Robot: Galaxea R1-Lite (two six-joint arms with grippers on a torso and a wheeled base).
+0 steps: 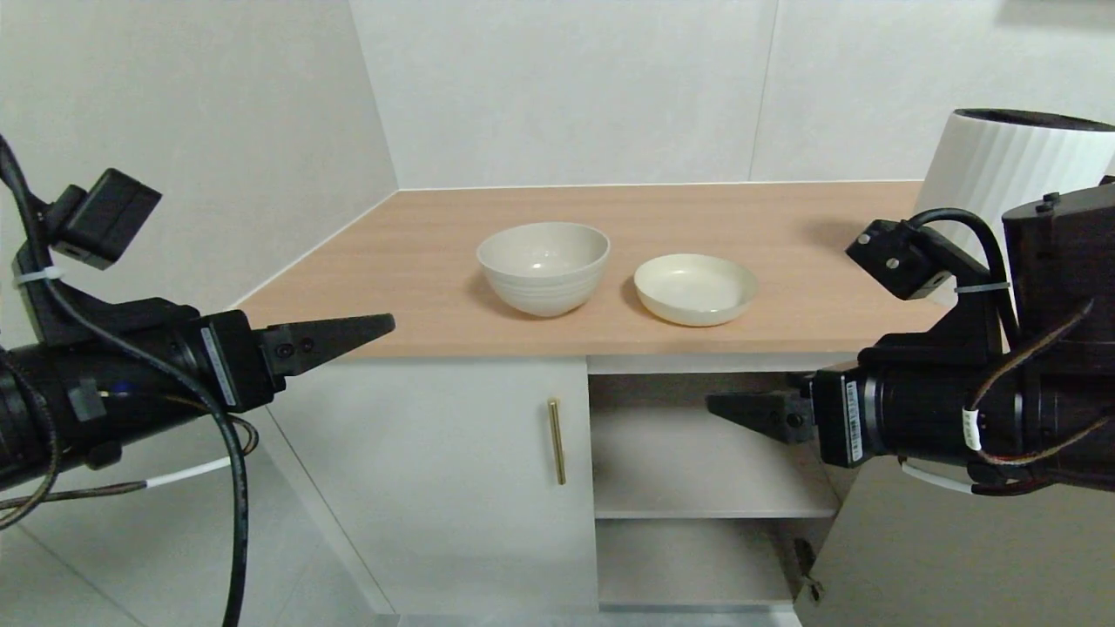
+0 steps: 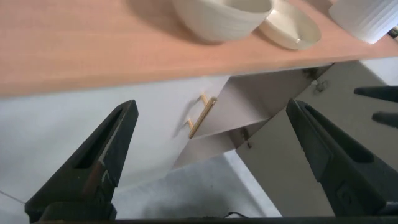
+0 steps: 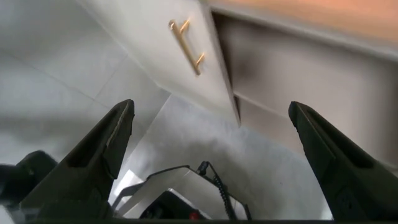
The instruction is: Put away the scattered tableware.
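Observation:
A deep cream bowl [image 1: 543, 266] [image 2: 221, 18] and a shallow cream dish [image 1: 695, 287] [image 2: 292, 28] sit side by side, apart, near the front of the wooden countertop [image 1: 418, 261]. My left gripper [image 1: 370, 326] [image 2: 211, 107] hovers in front of the counter's left front edge, at counter height, open and holding nothing. My right gripper [image 1: 727, 407] [image 3: 211, 107] hangs lower, before the open cabinet compartment [image 1: 710, 453], open and holding nothing as well. Neither gripper touches the tableware.
A white ribbed cylinder [image 1: 1010, 165] [image 2: 367, 18] stands at the counter's right end. Below, the left cabinet door with a gold handle [image 1: 557, 440] [image 2: 202, 116] [image 3: 186, 46] is closed. The right door [image 1: 915, 557] is swung open, showing two bare shelves [image 1: 710, 505].

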